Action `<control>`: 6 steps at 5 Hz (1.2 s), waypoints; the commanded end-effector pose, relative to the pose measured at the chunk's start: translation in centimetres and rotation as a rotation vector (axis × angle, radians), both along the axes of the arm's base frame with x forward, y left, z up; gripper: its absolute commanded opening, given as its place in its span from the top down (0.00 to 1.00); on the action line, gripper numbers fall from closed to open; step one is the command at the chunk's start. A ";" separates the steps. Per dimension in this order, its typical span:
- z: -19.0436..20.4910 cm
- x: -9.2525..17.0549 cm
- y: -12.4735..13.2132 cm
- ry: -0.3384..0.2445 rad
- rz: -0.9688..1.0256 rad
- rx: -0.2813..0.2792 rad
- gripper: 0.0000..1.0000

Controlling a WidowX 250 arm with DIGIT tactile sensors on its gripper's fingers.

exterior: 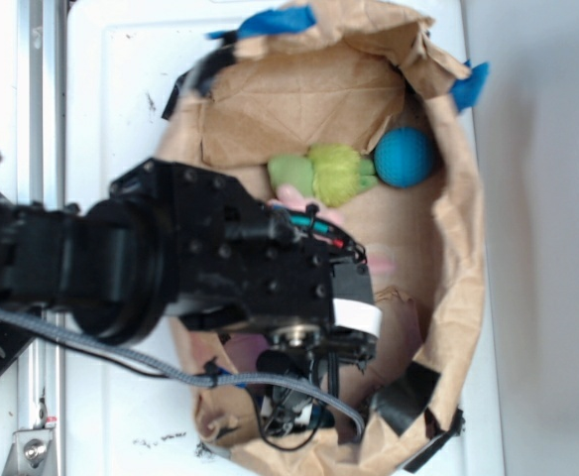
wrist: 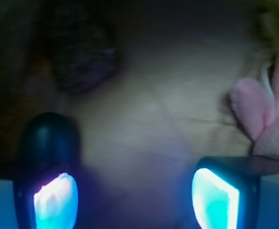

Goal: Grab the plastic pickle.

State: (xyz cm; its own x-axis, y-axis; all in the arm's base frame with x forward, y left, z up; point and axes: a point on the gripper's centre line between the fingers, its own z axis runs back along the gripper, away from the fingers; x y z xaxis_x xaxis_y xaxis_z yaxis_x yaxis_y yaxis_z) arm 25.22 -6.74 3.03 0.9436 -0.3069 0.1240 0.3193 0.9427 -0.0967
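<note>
In the wrist view my gripper is open, its two pads glowing cyan, with only bare brown paper between them. A dark teal, smooth, round-ended shape stands right at the left finger; it looks like the plastic pickle, though the view is blurred. In the exterior view my arm covers that spot, so the pickle is hidden there. The gripper points down into the near end of the brown paper bag.
A fuzzy light-green plush toy and a blue ball lie at the bag's far end. A pink soft toy is to the gripper's right. A dark purplish, textured object lies ahead on the left. The bag's crumpled walls ring the gripper.
</note>
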 end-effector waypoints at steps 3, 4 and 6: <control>4.3 -1.5 -1.5 0.024 -0.048 -0.227 0.00; 3.2 -1.6 -2.5 0.061 -0.053 -0.273 0.00; 0.5 -1.8 -4.5 0.139 -0.096 -0.304 0.00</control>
